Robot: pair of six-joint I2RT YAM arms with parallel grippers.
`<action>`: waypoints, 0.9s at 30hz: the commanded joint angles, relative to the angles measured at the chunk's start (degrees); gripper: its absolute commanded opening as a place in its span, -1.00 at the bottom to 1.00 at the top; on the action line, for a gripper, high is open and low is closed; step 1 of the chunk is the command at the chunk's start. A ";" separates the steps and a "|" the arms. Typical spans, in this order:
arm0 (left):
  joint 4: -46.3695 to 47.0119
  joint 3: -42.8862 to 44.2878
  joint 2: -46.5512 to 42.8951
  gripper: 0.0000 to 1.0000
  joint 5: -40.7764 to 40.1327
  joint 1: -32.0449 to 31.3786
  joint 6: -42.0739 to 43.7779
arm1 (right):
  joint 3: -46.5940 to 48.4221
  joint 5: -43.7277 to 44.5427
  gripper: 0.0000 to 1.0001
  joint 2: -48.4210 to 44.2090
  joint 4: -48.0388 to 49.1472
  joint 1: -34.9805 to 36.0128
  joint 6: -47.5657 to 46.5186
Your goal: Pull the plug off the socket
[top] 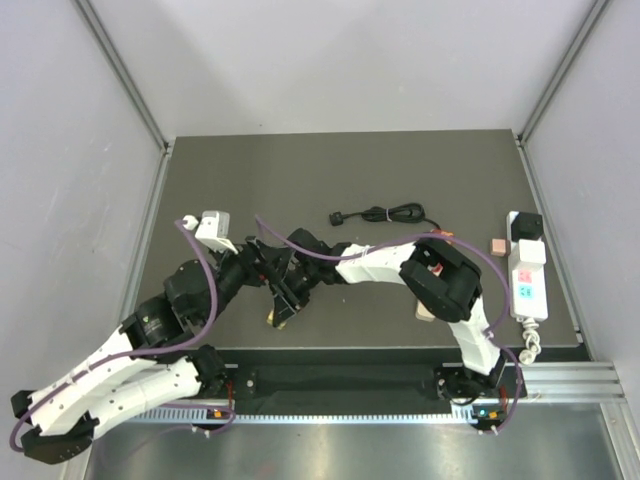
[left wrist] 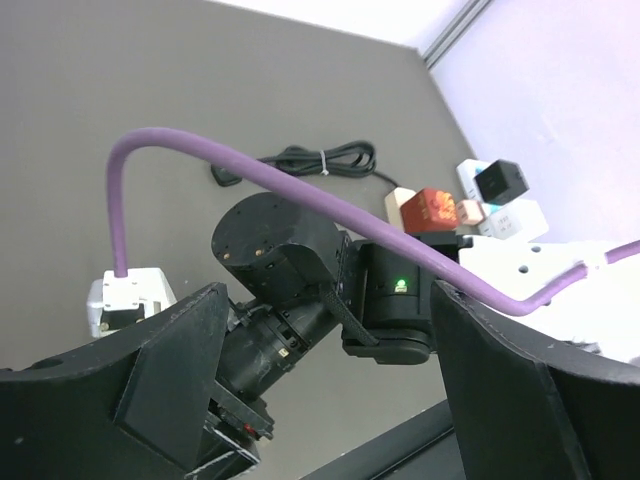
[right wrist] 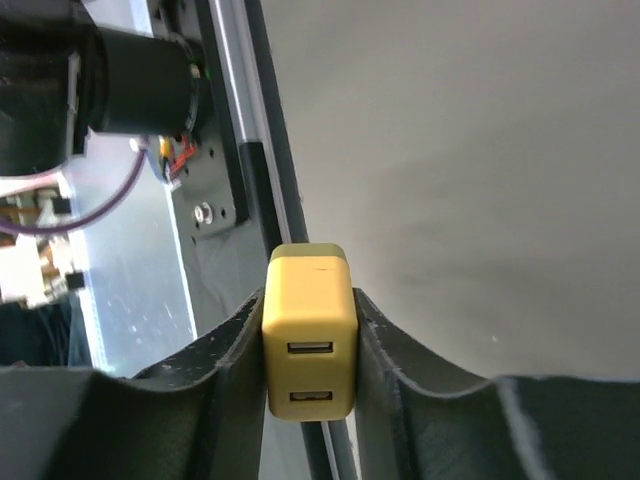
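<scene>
My right gripper (right wrist: 309,305) is shut on a yellow two-port USB plug (right wrist: 309,335), held between both fingers above the table's near edge. In the top view that plug (top: 278,317) hangs at the near middle-left, far from the white socket strip (top: 527,285) on the right side. A black plug (top: 527,225) sits in the strip's far end. My left gripper (left wrist: 330,300) is open, its fingers standing wide on either side of the right arm's black wrist without touching it. The socket strip (left wrist: 520,222) and black plug (left wrist: 500,180) show at the far right of the left wrist view.
A coiled black cable (top: 385,214) lies at the middle back of the mat. Small blocks, orange (left wrist: 435,208) and pink (left wrist: 468,211), lie beside the strip. A wooden block (top: 425,312) peeks from under the right arm. Purple cables (left wrist: 300,190) loop over both arms.
</scene>
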 commanded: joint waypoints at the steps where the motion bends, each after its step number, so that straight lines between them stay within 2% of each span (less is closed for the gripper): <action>1: 1.83 1.42 2.68 0.72 0.05 0.05 1.01 | 2.75 -1.53 -0.29 1.28 -3.84 0.98 -5.40; 7: 4.29 1.08 4.80 0.72 1.54 0.05 -0.56 | 3.01 2.60 0.19 1.63 -3.85 0.28 -4.88; 11: 5.43 0.90 5.33 0.73 2.51 0.05 -1.53 | 2.93 6.72 0.29 0.67 -4.19 -1.30 -3.91; 13: 4.91 1.25 5.06 0.73 2.25 0.05 -1.53 | 2.05 9.27 0.45 -1.09 -4.81 -3.32 -2.95; 17: 3.32 1.78 3.48 0.72 0.49 0.05 -0.66 | -0.85 12.70 0.54 -5.83 -5.78 -8.85 -1.62; 19: 2.62 1.78 2.25 0.71 -0.83 0.05 -0.57 | -2.26 14.64 0.71 -9.52 -8.48 -12.37 -2.41; 22: 2.79 0.99 1.37 0.69 -1.18 0.05 -0.92 | -2.79 20.69 0.78 -14.09 -14.27 -16.59 -3.55; 23: 3.14 0.46 1.46 0.68 -0.66 0.05 -1.18 | -2.79 24.28 0.91 -15.14 -15.96 -18.51 -3.73; 25: 4.10 -0.24 2.42 0.66 0.13 0.05 -1.88 | -3.14 28.34 0.93 -18.92 -20.34 -19.84 -3.91; 27: 5.77 -1.73 4.00 0.64 2.32 0.05 -2.32 | -4.19 36.68 0.99 -23.21 -23.08 -21.16 -3.03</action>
